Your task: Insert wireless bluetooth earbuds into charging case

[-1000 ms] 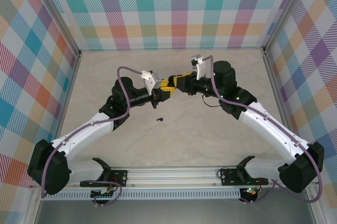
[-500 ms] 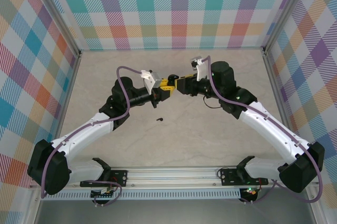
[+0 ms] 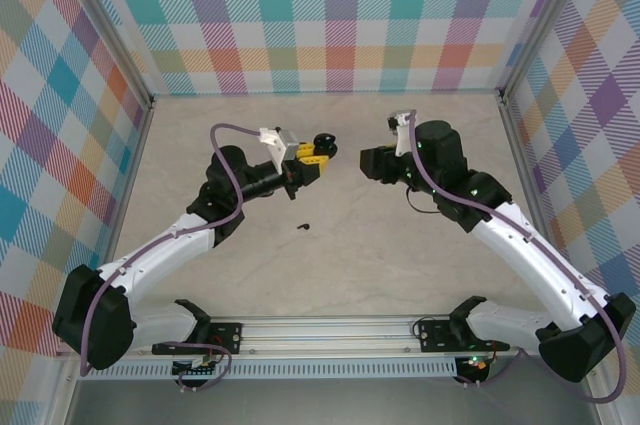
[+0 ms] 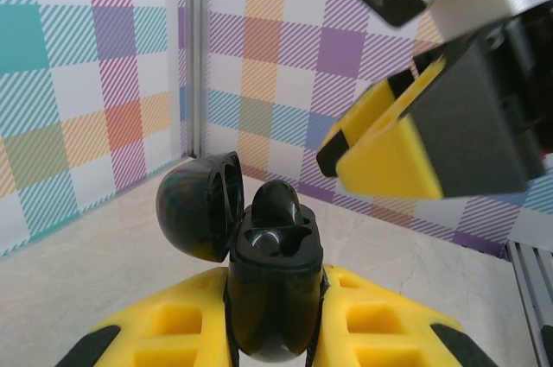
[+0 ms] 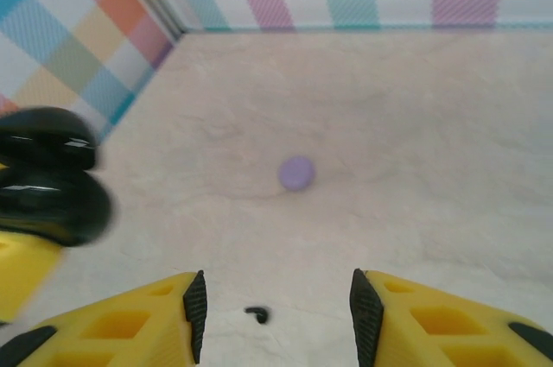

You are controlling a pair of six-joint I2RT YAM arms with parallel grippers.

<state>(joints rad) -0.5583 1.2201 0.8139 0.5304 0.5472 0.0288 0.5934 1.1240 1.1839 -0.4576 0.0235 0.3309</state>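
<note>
Earbud (image 5: pixel 256 314) hunt, biggest stuff first: the table (image 3: pixel 400 265) has loads of bare room under and ahead of both sets of jaws, with the walls well apart. Left gripper (image 3: pixel 310 155) is clamped tight on the black charging case (image 4: pixel 275 298), lid flipped open. Right gripper (image 5: pixel 276 298) is partly spread, gripping nothing. Bare table lies ahead of its jaws. The black earbud lies loose below, between them.

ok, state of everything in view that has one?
black case: lid open
left claw: shut on black case
right claw: open, empty
loose black earbud: lying on table, not in a case
</note>
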